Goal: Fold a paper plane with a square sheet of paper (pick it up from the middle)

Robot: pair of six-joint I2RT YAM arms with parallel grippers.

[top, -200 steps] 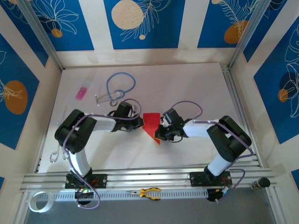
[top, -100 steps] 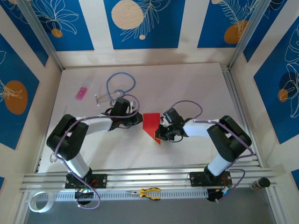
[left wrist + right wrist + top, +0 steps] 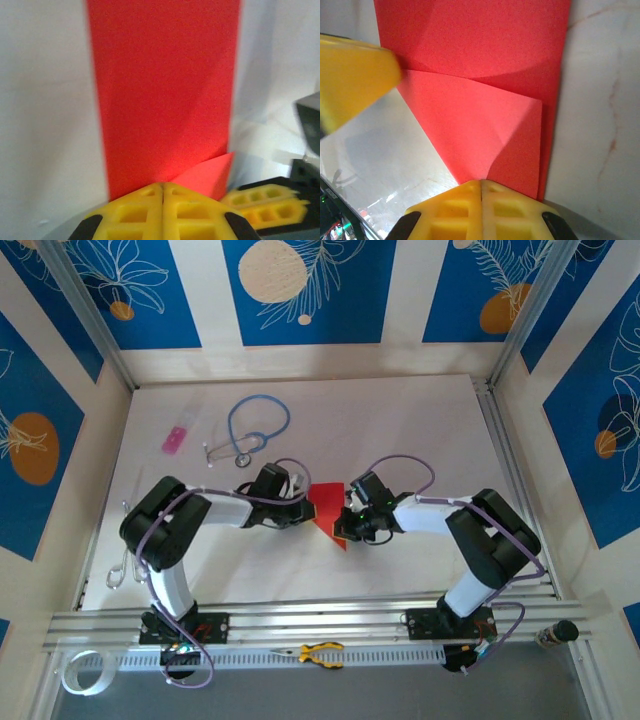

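The square sheet of paper (image 3: pixel 326 502) lies partly folded in the middle of the table, bright red, with a point toward the near side. In the left wrist view it is a red band (image 3: pixel 160 85) with a raised flap at its lower right. My left gripper (image 3: pixel 304 509) is shut, its yellow tips (image 3: pixel 162 186) pressed at the sheet's left edge. My right gripper (image 3: pixel 341 524) is shut too, its tips (image 3: pixel 481 184) resting where the folded flap (image 3: pixel 480 135) narrows. Nothing shows between either pair of jaws. The left gripper's finger (image 3: pixel 352 80) also shows at the sheet's left edge.
A blue stethoscope (image 3: pixel 252 428) and a small pink item (image 3: pixel 175 439) lie at the back left. Yellow-handled pliers (image 3: pixel 320 652) rest on the front rail (image 3: pixel 320 620), with a tape roll (image 3: pixel 80 672) at the near left corner. Walls enclose the table.
The left gripper drew back toward the stethoscope, then came forward and right to the sheet's left edge. The right arm and the sheet have stayed put.
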